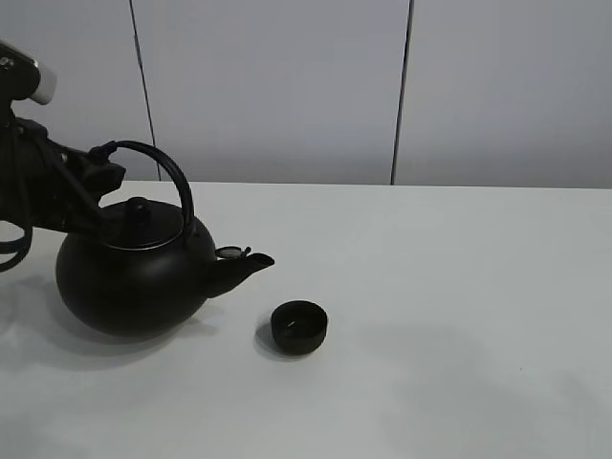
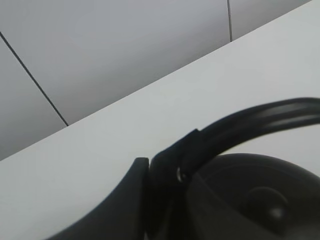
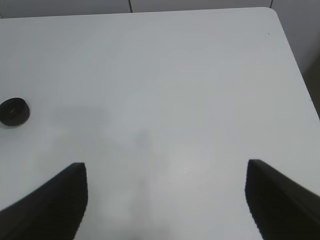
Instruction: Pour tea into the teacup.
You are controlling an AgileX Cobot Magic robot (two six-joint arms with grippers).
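Left claw (image 1: 100, 158) is clamped on kettle (image 1: 129, 277) handle (image 1: 177, 177), prob. to tip it. Kettle is held upright just above table (image 1: 459, 287) at left, spout (image 1: 244, 266) aimed at teacup (image 1: 299, 326), just beside it twd front edge. No tea seen. Right claw (image 3: 165, 200) gapes, empty, parked clear.

This looks like a robotics lab or test bench, not a home. A plain white table (image 1: 459, 316) fills the scene, backed on the far side by a flat grey panelled wall (image 1: 277, 86) with 2 dark vertical seams. A black robot arm (image 1: 48, 186) reaches in from the left. A black kettle (image 1: 124, 277) and a small black teacup (image 1: 299, 326) are at the table's near left.
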